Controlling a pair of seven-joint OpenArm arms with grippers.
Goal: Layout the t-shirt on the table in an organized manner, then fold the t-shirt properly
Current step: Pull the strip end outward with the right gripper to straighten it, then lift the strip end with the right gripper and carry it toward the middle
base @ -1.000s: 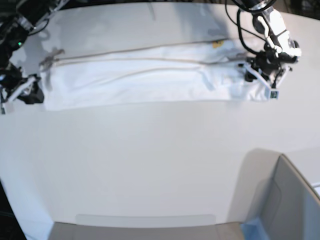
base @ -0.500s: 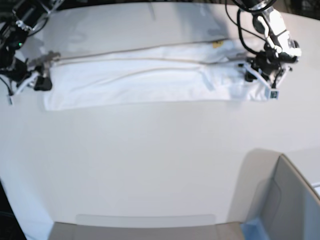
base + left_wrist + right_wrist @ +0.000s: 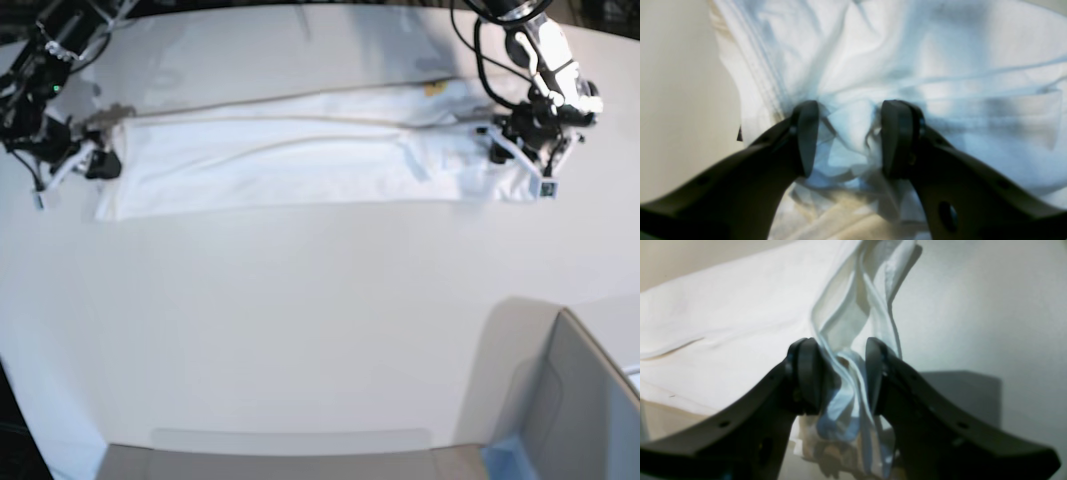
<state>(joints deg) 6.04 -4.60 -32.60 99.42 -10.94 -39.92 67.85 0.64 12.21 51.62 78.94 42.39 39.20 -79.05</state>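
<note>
The white t-shirt (image 3: 300, 150) lies on the table (image 3: 300, 330) as a long band folded lengthwise, with a small yellow tag (image 3: 435, 89) near its right end. My left gripper (image 3: 522, 150) is at the band's right end. In the left wrist view the cloth (image 3: 940, 50) bunches between the jaws of this gripper (image 3: 850, 110), with creases radiating from them. My right gripper (image 3: 95, 160) is part open around the band's left end. In the right wrist view several layers of hem (image 3: 853, 306) rise between its part-open jaws (image 3: 840, 350).
A grey box with a blue edge (image 3: 570, 400) stands at the front right corner. Bare white tabletop stretches in front of the shirt. Dark cables hang above my left arm at the back right.
My right gripper has moved toward the far side and inward, nudging the shirt's left end with it, so that end has shifted slightly right. My left arm has not moved.
</note>
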